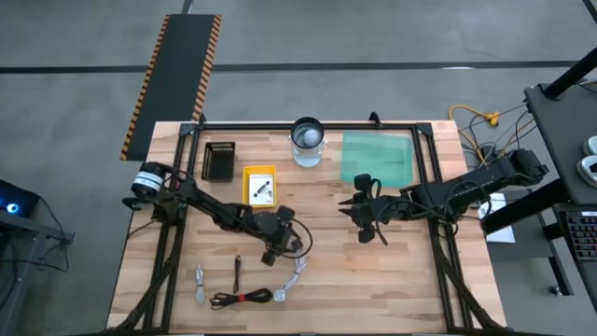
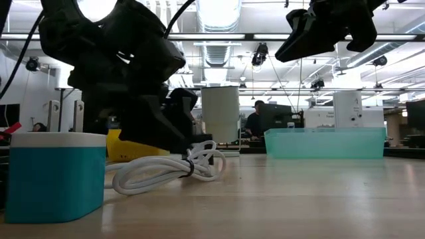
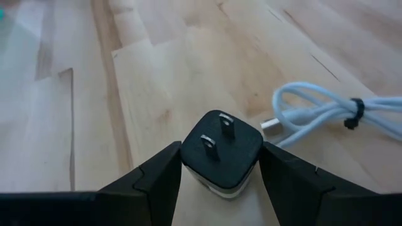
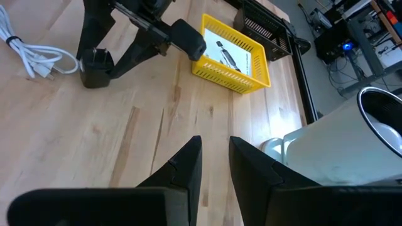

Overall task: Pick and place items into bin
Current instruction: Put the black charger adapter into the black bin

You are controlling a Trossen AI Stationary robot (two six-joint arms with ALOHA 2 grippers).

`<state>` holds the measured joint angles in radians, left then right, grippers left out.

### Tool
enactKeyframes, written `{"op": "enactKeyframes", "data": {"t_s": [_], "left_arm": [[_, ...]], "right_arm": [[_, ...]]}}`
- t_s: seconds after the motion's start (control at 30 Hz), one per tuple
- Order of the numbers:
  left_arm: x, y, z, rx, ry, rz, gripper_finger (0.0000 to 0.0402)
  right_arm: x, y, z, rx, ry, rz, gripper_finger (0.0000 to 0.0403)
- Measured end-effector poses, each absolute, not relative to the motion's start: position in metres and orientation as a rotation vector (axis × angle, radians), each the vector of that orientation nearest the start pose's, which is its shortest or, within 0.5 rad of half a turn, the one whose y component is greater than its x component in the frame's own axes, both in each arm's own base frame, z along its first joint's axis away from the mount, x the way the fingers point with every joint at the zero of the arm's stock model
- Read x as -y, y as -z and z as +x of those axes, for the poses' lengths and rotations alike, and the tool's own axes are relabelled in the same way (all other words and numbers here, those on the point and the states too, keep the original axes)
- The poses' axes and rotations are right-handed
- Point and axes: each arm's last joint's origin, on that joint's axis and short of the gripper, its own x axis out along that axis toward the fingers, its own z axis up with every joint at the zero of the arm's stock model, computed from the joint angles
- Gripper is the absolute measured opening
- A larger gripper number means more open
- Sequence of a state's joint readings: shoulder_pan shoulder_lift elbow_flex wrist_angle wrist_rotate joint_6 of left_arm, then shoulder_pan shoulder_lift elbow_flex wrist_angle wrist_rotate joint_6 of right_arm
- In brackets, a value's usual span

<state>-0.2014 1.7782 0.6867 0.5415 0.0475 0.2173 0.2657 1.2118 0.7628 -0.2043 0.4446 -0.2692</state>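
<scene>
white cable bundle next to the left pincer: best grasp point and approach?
Grip the white cable at its black tie, where the strands are bunched, coming straight down with fingers across the bundle. It lies flat; loose loops elsewhere would likely slip. The left pincer is shut on a black plug adapter.

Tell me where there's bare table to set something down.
Bare wood lies between the left gripper and right gripper, and along the front right corner. Crowded: front left, around the white cable, black cable and stick.

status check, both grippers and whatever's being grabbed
Left gripper shut on black plug adapter, low over table. Right gripper empty, fingers nearly shut, raised mid-table. White cable beside adapter, not blocking.
</scene>
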Motion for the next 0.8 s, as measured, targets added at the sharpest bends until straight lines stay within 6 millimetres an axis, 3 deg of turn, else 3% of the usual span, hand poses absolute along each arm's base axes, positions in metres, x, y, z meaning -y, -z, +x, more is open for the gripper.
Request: {"op": "enactKeyframes", "data": {"t_s": [0.43, 0.8], "left_arm": [[0.063, -0.123, 0.314, -0.541, 0.289, 0.226, 0.0191], [0.056, -0.166, 0.291, -0.589, 0.199, 0.243, 0.0191]], "right_arm": [[-0.053, -0.241, 0.243, -0.636, 0.089, -0.487, 0.0068], [-0.053, -0.241, 0.243, -0.636, 0.09, -0.487, 0.0068]]}}
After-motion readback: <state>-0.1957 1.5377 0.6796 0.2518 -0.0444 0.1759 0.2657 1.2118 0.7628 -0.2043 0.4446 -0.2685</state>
